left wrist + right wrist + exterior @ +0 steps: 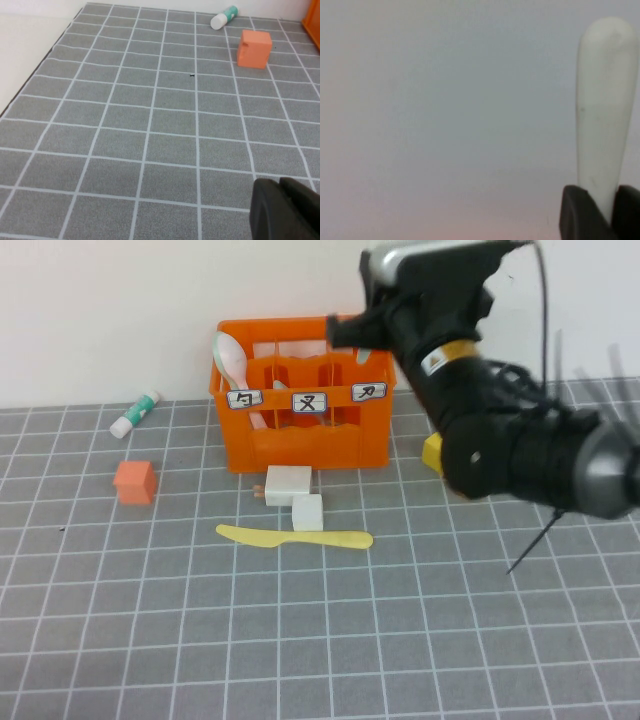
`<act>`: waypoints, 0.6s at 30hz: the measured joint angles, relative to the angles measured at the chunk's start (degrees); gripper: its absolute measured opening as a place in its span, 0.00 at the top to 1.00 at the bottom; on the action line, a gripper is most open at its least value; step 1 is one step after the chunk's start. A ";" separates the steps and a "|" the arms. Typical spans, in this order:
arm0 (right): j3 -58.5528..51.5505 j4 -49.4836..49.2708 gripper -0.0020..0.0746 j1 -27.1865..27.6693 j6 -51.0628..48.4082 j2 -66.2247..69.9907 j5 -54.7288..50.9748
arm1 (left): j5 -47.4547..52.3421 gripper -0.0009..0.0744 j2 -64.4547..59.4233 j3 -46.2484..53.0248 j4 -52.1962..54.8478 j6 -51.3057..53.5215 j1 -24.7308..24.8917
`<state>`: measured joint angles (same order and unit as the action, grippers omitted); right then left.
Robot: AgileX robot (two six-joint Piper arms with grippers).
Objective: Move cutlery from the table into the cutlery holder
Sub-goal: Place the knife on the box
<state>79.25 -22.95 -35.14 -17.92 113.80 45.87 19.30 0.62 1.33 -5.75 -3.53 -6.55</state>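
**Right gripper clamped on white knife above crate**

Right gripper [600,210] closed on the white knife [605,110]; right wrist view shows the dark fingers [577,212] pinching its lower end, rounded end sticking up against a blank pale background. In the high view the right arm [520,445] reaches over the right end of the orange cutlery holder [305,445], which sits at the far edge of the table [300,640] against the wall. Gripper tip itself is visible there.

Left gripper [285,210]: only a dark corner shows in the left wrist view, low over bare tiles on the table's left side; the fingers are shut.

Counts:
- 1 pale yellow knife [295,536] flat on the table, in front of the crate, lying parallel to its front.
- 1 white spoon [235,365] standing in the crate's left compartment.
- 2 white blocks [290,483], just between crate and yellow knife, touching each other.
- 1 orange cube [134,482], left of the crate, well apart.
- 1 white-and-green tube [135,414] near the far left edge.
- 1 yellow object [432,452], mostly hidden behind the right arm.

Near half of the table is open tile.
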 joint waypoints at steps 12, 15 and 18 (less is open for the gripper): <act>0.22 2.00 0.68 1.82 0.60 4.88 4.19 | 0.00 0.99 0.00 0.00 0.00 0.00 0.00; 0.22 2.06 0.61 2.20 0.60 4.88 4.10 | 0.00 0.99 0.00 0.00 0.00 0.00 0.00; 0.22 3.25 0.59 2.32 0.60 3.91 0.67 | 0.00 0.99 0.00 0.00 0.00 0.00 0.00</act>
<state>79.47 -19.69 -32.83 -17.31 117.71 46.55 19.30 0.62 1.33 -5.75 -3.53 -6.55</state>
